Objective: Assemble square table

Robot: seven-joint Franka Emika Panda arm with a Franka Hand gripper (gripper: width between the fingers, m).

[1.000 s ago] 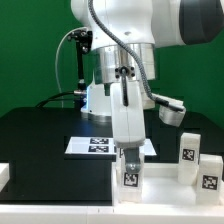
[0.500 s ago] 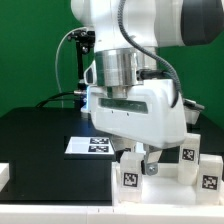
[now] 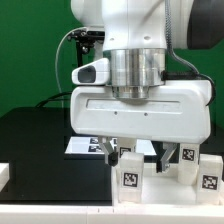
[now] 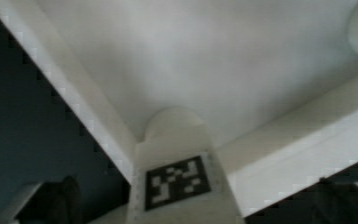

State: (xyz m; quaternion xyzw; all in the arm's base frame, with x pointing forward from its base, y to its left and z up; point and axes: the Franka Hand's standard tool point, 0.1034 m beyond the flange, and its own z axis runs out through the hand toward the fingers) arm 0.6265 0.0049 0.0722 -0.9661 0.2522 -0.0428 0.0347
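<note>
The white square table top [image 3: 165,185] lies at the front right. One white leg [image 3: 130,178] with a black-and-white tag stands upright on it. My gripper [image 3: 141,155] hangs around the top of this leg, open, its fingers spread wide to either side and touching nothing. In the wrist view the leg [image 4: 179,175] rises between the two dark fingertips [image 4: 51,200], with gaps on both sides, and the table top [image 4: 247,60] lies beyond it. Two more tagged legs [image 3: 187,160] [image 3: 209,172] stand at the exterior view's right.
The marker board [image 3: 85,146] lies on the black table behind the hand, partly hidden by it. A white block [image 3: 3,175] shows at the exterior view's left edge. The arm's base and cables stand at the back.
The hand has turned about its vertical axis, from narrow side to broad side facing the exterior camera. The fingers now show spread wide. The tagged leg has stayed in place.
</note>
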